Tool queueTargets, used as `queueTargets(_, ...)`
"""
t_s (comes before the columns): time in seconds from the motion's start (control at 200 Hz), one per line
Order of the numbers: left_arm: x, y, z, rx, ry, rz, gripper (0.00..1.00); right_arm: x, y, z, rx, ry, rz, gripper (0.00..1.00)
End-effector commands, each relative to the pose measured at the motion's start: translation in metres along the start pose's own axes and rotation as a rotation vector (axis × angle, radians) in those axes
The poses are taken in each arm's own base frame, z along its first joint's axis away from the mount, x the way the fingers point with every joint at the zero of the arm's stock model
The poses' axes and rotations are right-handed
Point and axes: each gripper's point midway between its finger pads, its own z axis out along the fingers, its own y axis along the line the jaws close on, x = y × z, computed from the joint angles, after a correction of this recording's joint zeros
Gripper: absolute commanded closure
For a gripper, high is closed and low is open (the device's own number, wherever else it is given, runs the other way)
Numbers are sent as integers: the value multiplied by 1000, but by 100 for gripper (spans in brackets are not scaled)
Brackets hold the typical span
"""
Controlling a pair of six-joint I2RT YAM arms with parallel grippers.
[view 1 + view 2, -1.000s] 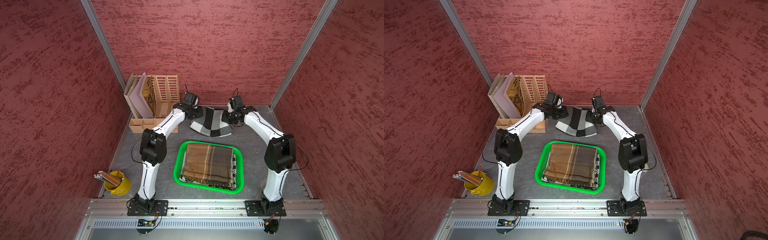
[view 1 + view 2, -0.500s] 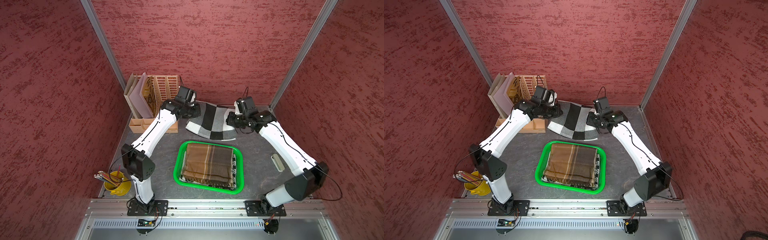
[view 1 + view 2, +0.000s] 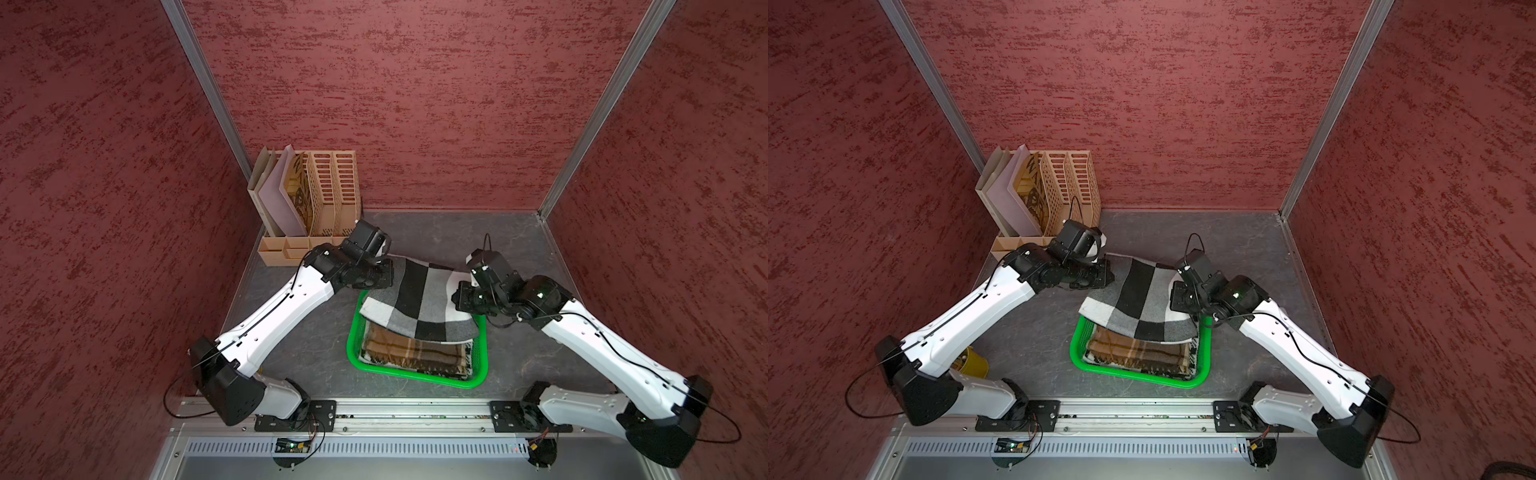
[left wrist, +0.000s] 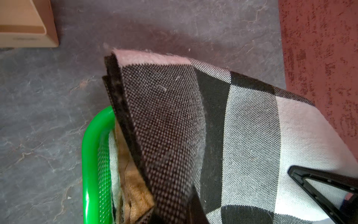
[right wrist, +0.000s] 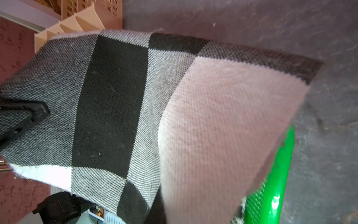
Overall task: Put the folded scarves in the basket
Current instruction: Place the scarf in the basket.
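The folded scarf [image 3: 415, 299] [image 3: 1142, 299] is checked black, grey and white. It hangs stretched between my two grippers over the far half of the green basket [image 3: 351, 345] [image 3: 1074, 345], sagging towards it. My left gripper [image 3: 386, 276] [image 3: 1106, 276] is shut on its left edge. My right gripper [image 3: 457, 297] [image 3: 1175, 297] is shut on its right edge. A brown plaid scarf [image 3: 415, 353] lies inside the basket. In the left wrist view the scarf [image 4: 193, 126] covers the basket rim [image 4: 91, 164]. The right wrist view shows the scarf [image 5: 155, 116] above the rim [image 5: 277, 174].
A beige slotted file organiser [image 3: 316, 199] with folders stands at the back left, close behind my left wrist. A yellow pencil cup [image 3: 973, 363] sits at the front left under my left arm. Red walls close in three sides. A metal rail [image 3: 415, 409] runs along the front.
Both arms have carried the checked scarf from the back of the table towards the front, and it now hangs over the basket's far half. Both grips stay shut.
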Motion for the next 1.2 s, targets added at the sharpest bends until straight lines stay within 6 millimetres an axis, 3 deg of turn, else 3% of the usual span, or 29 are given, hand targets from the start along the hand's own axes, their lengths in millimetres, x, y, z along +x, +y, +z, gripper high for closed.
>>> queueTargets(0.0,3,4,-4,-16,-48,-30,100,7,-5,-4,31,-39,36,100)
queueTargets(0.326,34,16,-2,-58,-21,-37,100,27,-16,-1,79,-35,29,100)
queueTargets(1.197,62,44,29,-171,34,-28,100,49,-44,36,191,17,27,100)
